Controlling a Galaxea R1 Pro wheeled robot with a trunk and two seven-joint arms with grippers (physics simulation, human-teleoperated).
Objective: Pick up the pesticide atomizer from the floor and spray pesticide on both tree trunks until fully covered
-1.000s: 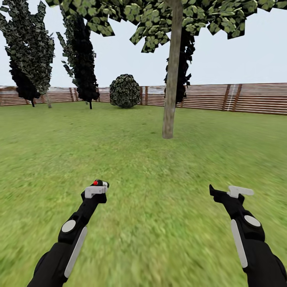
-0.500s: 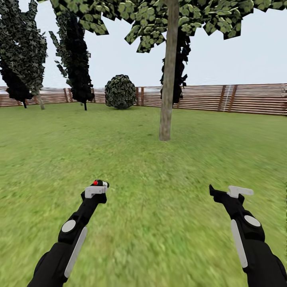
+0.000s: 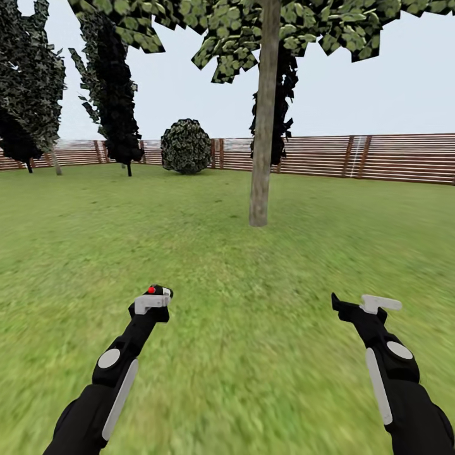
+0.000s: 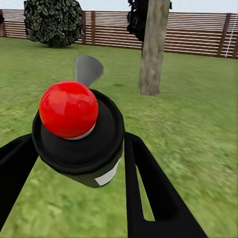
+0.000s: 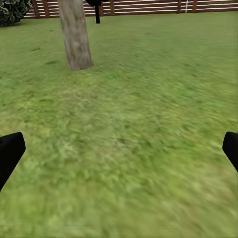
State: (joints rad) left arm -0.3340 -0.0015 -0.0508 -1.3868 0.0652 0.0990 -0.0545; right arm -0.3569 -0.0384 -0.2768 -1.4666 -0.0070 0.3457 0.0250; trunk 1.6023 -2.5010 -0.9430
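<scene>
My left gripper [image 3: 155,297] is shut on the pesticide atomizer [image 3: 158,291], a small black sprayer with a red dot; the left wrist view shows the atomizer [image 4: 79,131] close up between the dark fingers [image 4: 148,193]. My right gripper [image 3: 366,304] hangs open over the grass with nothing in it. One tree stands ahead at the middle of the lawn, its grey-brown trunk [image 3: 262,120] bare and straight. That trunk [image 4: 152,47] also shows in the left wrist view, and the trunk [image 5: 75,32] appears in the right wrist view. No white specks are visible on the bark.
Green lawn [image 3: 227,265] stretches between me and the tree. A brown slatted fence [image 3: 379,157] rings the back. A round bush [image 3: 185,146] and dark conifers [image 3: 114,88] stand at the far left near the fence.
The whole view has shifted: the tree trunk now looks nearer and slightly further left, and the bush and conifers slid left. Both arms hold the same pose.
</scene>
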